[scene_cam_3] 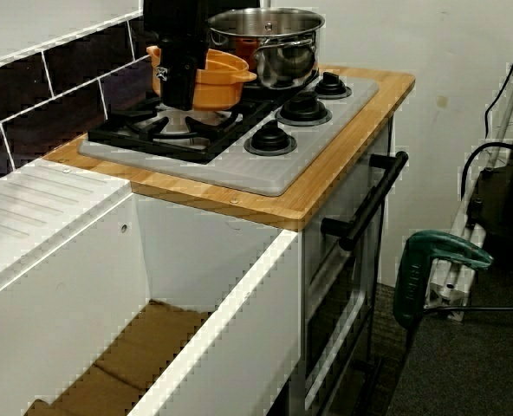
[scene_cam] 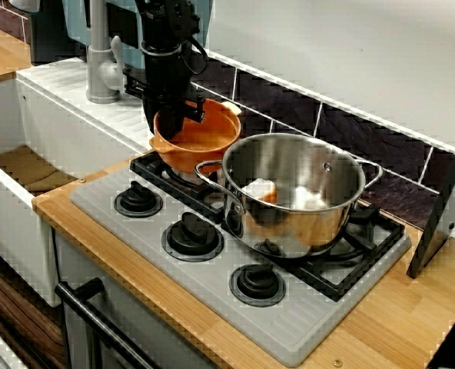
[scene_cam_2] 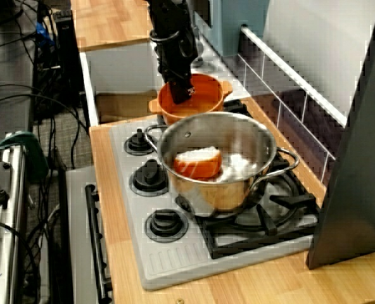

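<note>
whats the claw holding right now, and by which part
Seemingly the round orange pot, gripped by the claw at its rim; the fingertips are partly hidden.

The steel pot [scene_cam: 293, 192] crowded the orange pot [scene_cam: 212, 140] on one side, the tap [scene_cam: 101, 65] stood near the other, the tiled wall [scene_cam: 350, 127] closed behind, and the low knobs [scene_cam: 191, 234] in front left open room.

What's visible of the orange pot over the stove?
The round orange pot looks like glossy plastic, with two small side handles and no lid. It hangs slightly tilted just above the black burner grate, looks empty, close behind the shiny steel pot; contact between them is unclear. The black tool reaches down inside its rim and grips it.
</note>
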Controlling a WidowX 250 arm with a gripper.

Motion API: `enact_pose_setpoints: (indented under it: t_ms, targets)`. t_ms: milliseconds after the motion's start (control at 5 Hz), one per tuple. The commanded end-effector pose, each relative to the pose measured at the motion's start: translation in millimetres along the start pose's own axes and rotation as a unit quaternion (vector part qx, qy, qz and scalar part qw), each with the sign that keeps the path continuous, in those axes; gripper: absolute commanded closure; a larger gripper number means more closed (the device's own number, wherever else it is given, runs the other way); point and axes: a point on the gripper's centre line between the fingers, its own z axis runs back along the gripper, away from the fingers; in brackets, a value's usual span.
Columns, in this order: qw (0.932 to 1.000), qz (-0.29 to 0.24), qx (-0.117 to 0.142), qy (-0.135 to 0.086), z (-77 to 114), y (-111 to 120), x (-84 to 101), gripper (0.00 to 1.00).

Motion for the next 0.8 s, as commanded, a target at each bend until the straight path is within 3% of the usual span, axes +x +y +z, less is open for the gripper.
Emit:
enact_pose_setpoints:
  t_ms: [0, 200, 400, 600]
  targets:
    - [0.9995, -0.001, 0.014, -0.027, -5.2, -2.4, -0.5, 1.00]
    - [0.9996, 0.004, 0.013, -0.027, -5.0, -2.6, 2.0, 1.00]
    - [0.9998, 0.007, 0.014, -0.016, -2.9, -2.0, 4.2, 0.00]
    - [0.9997, 0.016, 0.012, -0.013, 0.8, 1.4, 8.6, 0.00]
